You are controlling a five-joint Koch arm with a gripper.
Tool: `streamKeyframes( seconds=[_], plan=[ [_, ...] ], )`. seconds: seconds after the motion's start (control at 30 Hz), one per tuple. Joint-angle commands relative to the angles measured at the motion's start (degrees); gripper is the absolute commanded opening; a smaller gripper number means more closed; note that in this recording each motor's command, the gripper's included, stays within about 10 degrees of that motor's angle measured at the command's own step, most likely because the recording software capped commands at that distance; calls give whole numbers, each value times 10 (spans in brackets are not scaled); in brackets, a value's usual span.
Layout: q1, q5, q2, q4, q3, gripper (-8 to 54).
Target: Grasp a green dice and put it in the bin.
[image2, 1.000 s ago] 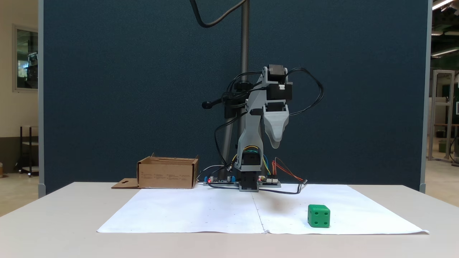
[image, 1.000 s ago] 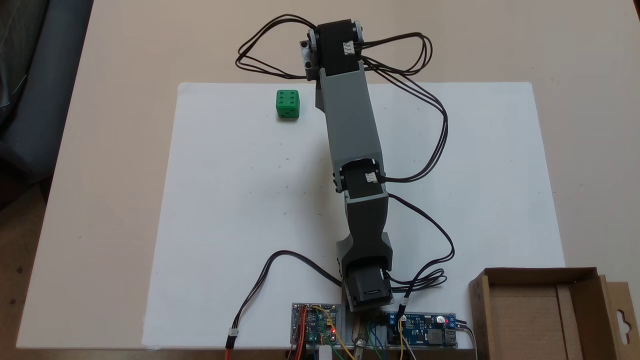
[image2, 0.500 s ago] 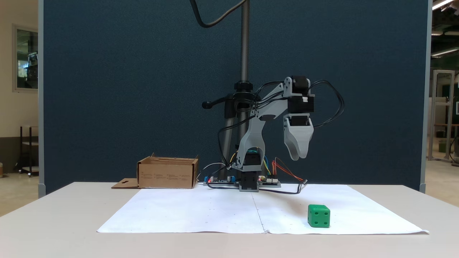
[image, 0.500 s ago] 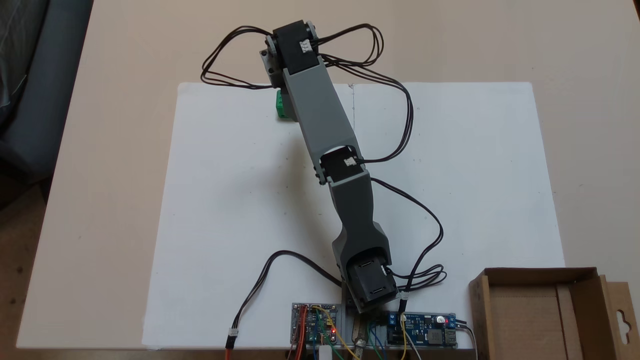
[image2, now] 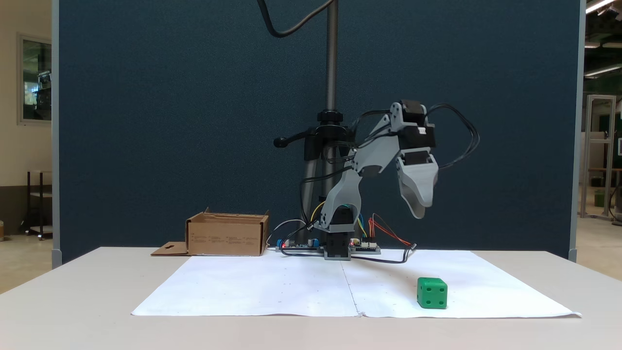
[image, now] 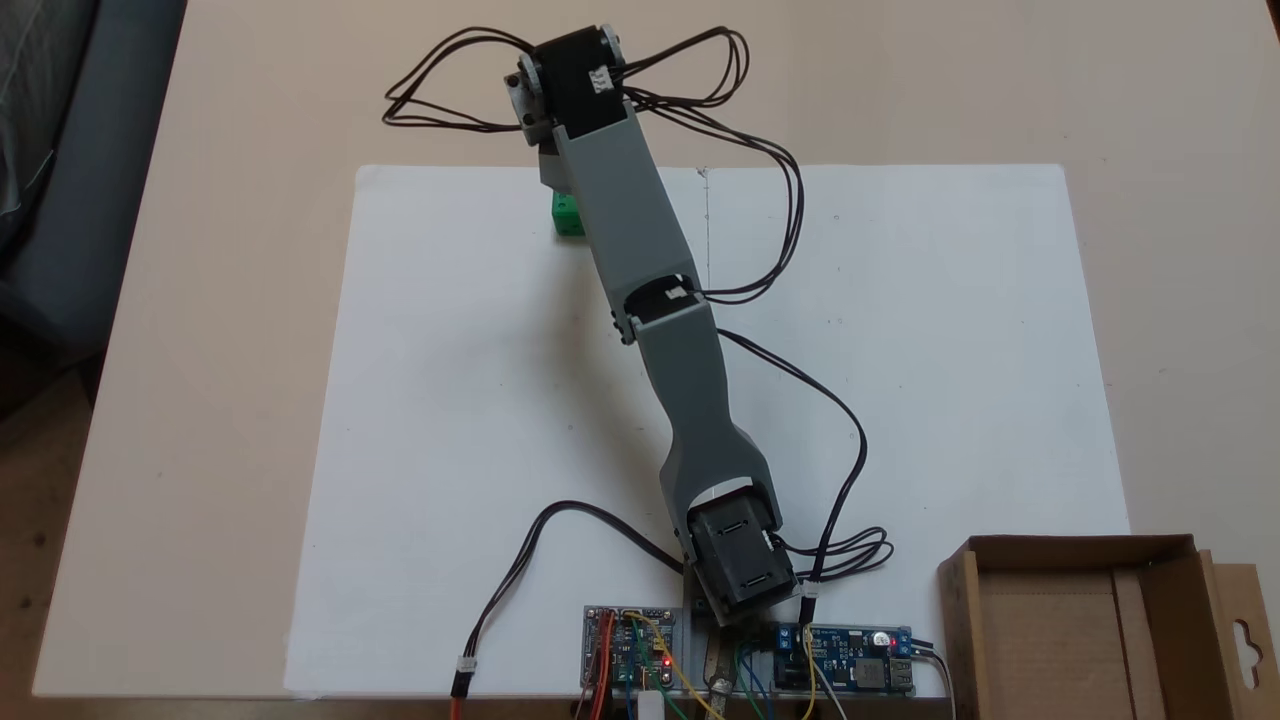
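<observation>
The gripper (image2: pixel 420 214) hangs high above the green dice (image2: pixel 432 292), jaws' state unclear; a skewed descent could knock it aside

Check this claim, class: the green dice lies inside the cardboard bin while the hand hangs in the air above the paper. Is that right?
Not quite. The green dice lies on the white paper, far from the bin, as a fixed view shows. The hand does hang in the air above the paper.

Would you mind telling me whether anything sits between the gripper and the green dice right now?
Nothing visible does: the gripper hangs in open air above the green dice, which sits alone on the white paper.
</observation>
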Motion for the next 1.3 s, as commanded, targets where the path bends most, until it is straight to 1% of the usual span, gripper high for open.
streamKeyframes(
  seconds=[0.0,0.13,0.53,1.27],
  plan=[
    [-7,66,4,100,-40,435],
    [-9,97,-26,100,-89,436],
    [-10,110,-98,100,-96,436],
    [-9,108,-118,100,-96,437]
  ],
)
